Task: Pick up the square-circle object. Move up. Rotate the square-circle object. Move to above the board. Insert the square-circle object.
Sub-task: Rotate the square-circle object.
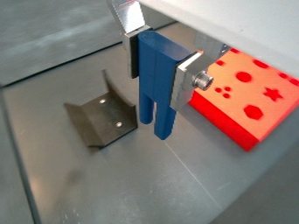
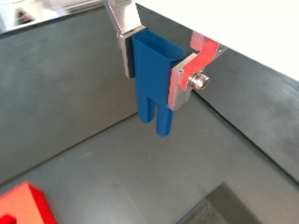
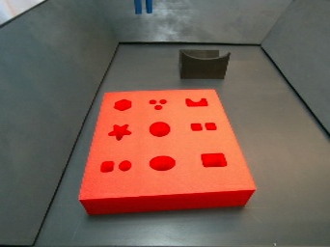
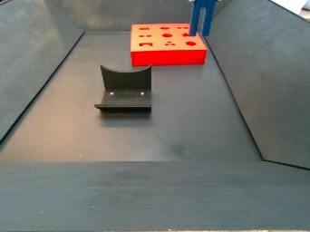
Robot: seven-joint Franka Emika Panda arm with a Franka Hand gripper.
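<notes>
The gripper (image 1: pixel 163 74) holds the square-circle object (image 1: pixel 156 87) between its two silver fingers (image 1: pixel 191 77), the jaws drawn in narrow against the block's flat sides. In both wrist views the blue piece hangs upright, its two short prongs pointing down, clear of the floor (image 2: pixel 82 131) below. In a side view only the prong tips (image 3: pixel 143 6) show at the upper frame edge, above the far wall of the enclosure; in a side view the blue block (image 4: pixel 202 15) hangs over the far right corner of the board (image 4: pixel 168 43), and it does not touch the slab. The board (image 3: pixel 161 145) lies flat on the dark grey floor, its face carrying star, circle, square, hexagon and oval cut-outs. The fixture (image 4: pixel 123 89) stands on the floor apart from the board, nearer the middle of the floor. The floor is a smooth, matte dark grey sheet, closed in by sloping grey walls (image 4: pixel 31 63) that meet it in straight seams.
</notes>
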